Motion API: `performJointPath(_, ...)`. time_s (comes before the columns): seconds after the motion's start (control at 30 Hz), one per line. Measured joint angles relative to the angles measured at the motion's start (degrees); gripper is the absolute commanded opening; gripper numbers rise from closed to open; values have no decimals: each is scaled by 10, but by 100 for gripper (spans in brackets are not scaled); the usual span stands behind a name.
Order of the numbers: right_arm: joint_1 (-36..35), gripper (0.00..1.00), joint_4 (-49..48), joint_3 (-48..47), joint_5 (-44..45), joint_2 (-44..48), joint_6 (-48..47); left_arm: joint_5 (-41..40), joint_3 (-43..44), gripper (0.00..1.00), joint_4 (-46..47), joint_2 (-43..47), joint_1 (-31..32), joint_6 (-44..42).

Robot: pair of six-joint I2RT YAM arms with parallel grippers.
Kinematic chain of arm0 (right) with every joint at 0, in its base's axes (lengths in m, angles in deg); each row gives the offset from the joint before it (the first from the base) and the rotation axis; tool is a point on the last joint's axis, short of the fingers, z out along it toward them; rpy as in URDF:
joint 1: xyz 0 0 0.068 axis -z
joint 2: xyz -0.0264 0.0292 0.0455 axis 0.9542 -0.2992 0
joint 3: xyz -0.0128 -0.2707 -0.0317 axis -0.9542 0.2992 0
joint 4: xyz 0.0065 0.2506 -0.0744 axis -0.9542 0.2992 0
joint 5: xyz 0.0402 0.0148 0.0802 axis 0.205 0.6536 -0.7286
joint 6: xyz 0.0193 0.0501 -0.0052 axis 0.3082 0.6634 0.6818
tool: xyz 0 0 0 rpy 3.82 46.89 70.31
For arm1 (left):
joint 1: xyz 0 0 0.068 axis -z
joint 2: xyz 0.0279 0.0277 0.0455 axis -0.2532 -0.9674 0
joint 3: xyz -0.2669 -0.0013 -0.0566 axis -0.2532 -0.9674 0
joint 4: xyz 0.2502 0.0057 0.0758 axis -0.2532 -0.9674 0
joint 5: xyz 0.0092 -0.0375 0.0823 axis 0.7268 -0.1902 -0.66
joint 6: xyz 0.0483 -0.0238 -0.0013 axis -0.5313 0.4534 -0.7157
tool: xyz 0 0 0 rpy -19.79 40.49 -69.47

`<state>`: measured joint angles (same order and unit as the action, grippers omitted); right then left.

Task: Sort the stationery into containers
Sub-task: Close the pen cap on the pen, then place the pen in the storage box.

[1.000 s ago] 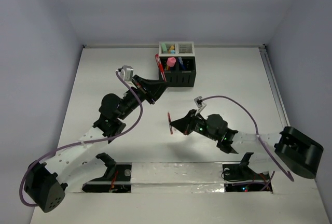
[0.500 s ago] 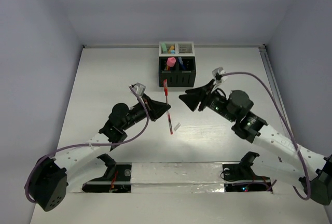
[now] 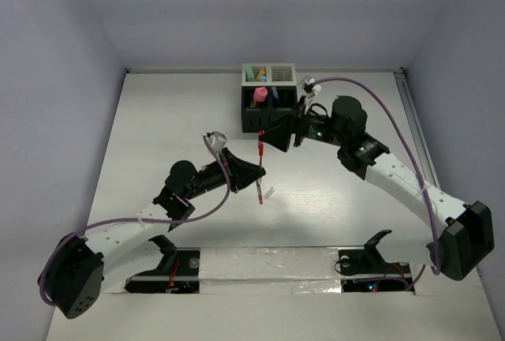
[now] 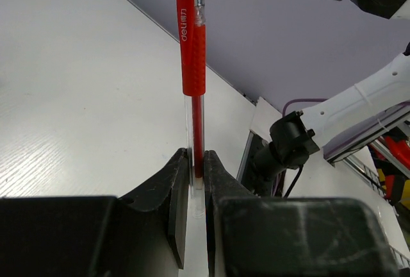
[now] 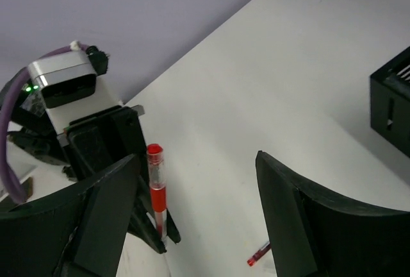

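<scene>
My pen (image 4: 193,65) is red with white lettering and a clear lower barrel. I see a black box (image 3: 251,120), a white box (image 3: 269,65) and a white table (image 3: 158,120).

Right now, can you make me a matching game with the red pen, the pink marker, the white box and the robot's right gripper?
1. red pen
2. pink marker
3. white box
4. right gripper

A. open
B. standing in the black box
C. pinched by the left gripper
D. joined to the black box's far side

Pairs: 1-C, 2-B, 3-D, 4-A.
</scene>
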<state>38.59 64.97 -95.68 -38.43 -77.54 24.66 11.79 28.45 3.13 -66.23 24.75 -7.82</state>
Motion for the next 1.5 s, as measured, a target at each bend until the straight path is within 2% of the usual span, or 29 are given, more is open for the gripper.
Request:
performJointPath(0.13, 0, 73, -16, 0, -38, -1, 9, 7, -1, 0, 10, -13, 0, 5)
performJointPath(0.27, 0, 65, -33, 0, -56, -2, 20, 13, -2, 0, 22, -29, 0, 7)
performJointPath(0.4, 0, 62, -53, 3, -66, -14, 32, 16, -2, 0, 30, -35, 0, 11)
performJointPath(0.47, 0, 48, -59, 10, -67, -22, 37, 16, -2, 0, 34, -35, 0, 11)
performJointPath(0.53, 0, 42, -63, 20, -67, -27, 42, 16, -2, 0, 35, -35, 0, 11)
performJointPath(0.57, 0, 31, -65, 23, -67, -29, 46, 16, -2, 0, 36, -35, 0, 11)
performJointPath(0.67, 0, 12, -72, 28, -68, -29, 51, 15, -2, 0, 35, -42, 0, 13)
performJointPath(0.77, -1, 2, -80, 33, -67, -28, 56, 16, -2, 0, 41, -49, 0, 14)
performJointPath(1.0, 0, 0, -109, 61, -67, -27, 72, 16, 2, 0, 35, -61, 0, 18)
performJointPath(1.33, 0, 0, -195, 116, -23, -6, 93, 20, 86, 0, -93, -77, 6, 5)
performJointPath(1.5, -3, 0, -201, 122, 4, 6, 94, 14, 99, 0, -108, -77, 7, 0)
